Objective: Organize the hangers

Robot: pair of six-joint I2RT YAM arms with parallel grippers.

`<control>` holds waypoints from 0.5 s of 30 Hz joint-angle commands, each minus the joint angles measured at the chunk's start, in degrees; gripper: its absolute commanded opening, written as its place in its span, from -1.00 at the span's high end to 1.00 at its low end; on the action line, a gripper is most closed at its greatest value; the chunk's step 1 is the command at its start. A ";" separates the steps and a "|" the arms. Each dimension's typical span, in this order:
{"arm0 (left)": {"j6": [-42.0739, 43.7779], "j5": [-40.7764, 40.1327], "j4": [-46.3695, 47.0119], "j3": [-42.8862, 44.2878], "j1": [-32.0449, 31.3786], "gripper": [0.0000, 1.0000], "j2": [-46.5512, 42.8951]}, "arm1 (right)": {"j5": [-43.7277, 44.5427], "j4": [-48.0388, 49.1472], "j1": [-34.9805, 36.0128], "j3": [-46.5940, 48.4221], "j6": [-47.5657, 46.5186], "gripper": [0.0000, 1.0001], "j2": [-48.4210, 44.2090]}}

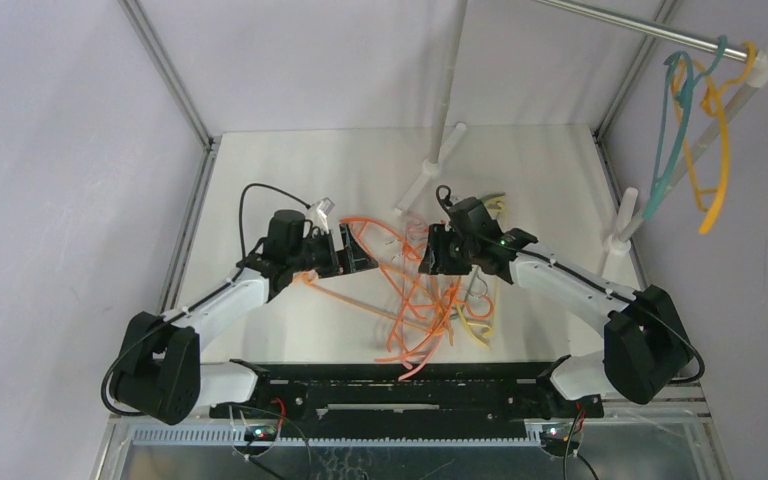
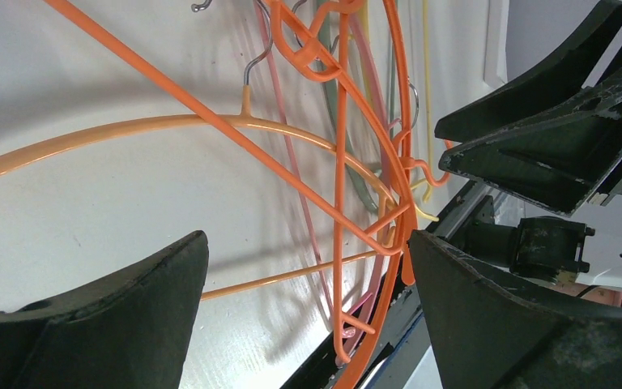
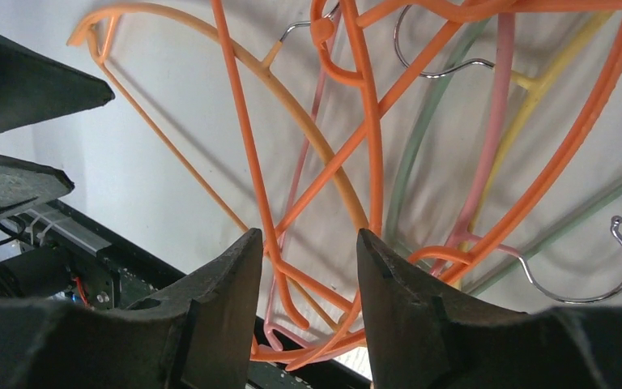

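Straddling orange hanger [image 3: 247,138], right jaws half-open, left jaws wide, empty; overhead alone shows hung hangers [image 1: 727,160].

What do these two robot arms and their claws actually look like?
The left arm and right arm each have white tube-like links between chunky black joints and bases. A thin black cable loops off the left one; a tiny green light glows on the right wrist. The left claw and right claw each have two thick, matte black, wedge-shaped fingers.
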 commanded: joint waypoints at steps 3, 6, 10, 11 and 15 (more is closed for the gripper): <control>1.02 -0.56 1.33 -0.03 -0.22 -0.94 -1.55 | -2.77 2.72 -1.27 -2.43 -2.11 -0.08 -0.71; 1.08 -0.55 1.33 0.27 -0.23 -0.94 -0.77 | -3.09 3.25 -0.79 -4.12 -2.45 -0.07 0.02; 1.00 -0.42 1.45 0.60 -0.16 -0.94 0.60 | -2.91 4.83 -0.16 -6.77 -2.30 -0.07 1.11; 0.92 -0.31 1.55 0.65 -0.21 -0.94 0.94 | -3.12 5.38 -0.11 -7.23 -2.24 -0.07 1.48; 0.61 -0.42 1.95 0.61 -0.19 -0.94 1.74 | -4.61 7.07 -0.15 -7.71 -2.54 -0.06 3.21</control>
